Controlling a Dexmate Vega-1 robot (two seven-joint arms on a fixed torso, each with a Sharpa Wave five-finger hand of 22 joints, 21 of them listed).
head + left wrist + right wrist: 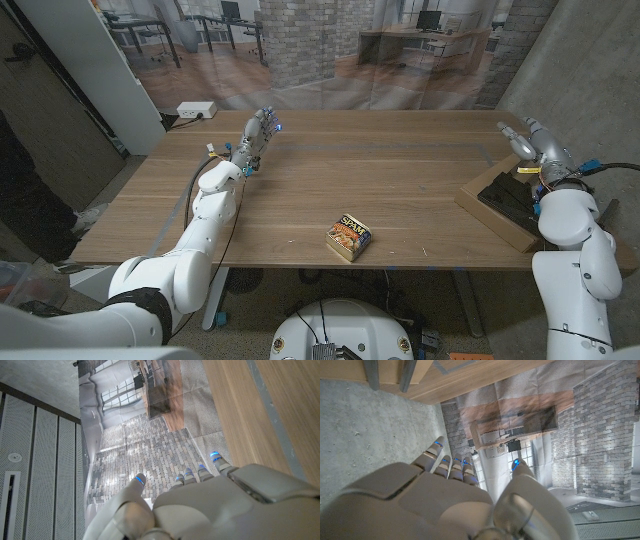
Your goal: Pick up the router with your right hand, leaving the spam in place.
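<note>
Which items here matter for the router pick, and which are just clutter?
Job:
- router, black, in a cardboard box at the table's right edge
- right hand, open, raised beyond the router
- spam, front middle of the table; leave it

Lying about:
- left hand, open, holding nothing
- white power strip at the far left corner

You see a pale brown wooden table (400,190) with fine grain across the middle of the head view, and at lower centre a spam (349,237) tin in dark blue with yellow lettering and a golden-brown food picture on its face. At the right edge a black router (512,198) lies in a light tan cardboard box, while your white arms end in the silvery-grey left hand (256,137) at upper left and the right hand (532,143) at upper right, both with blue-lit fingertips (214,454). Along the top runs a backdrop (330,50) printed with grey brick and a brown-floored office, and a white power strip (196,110) sits at upper left.
</note>
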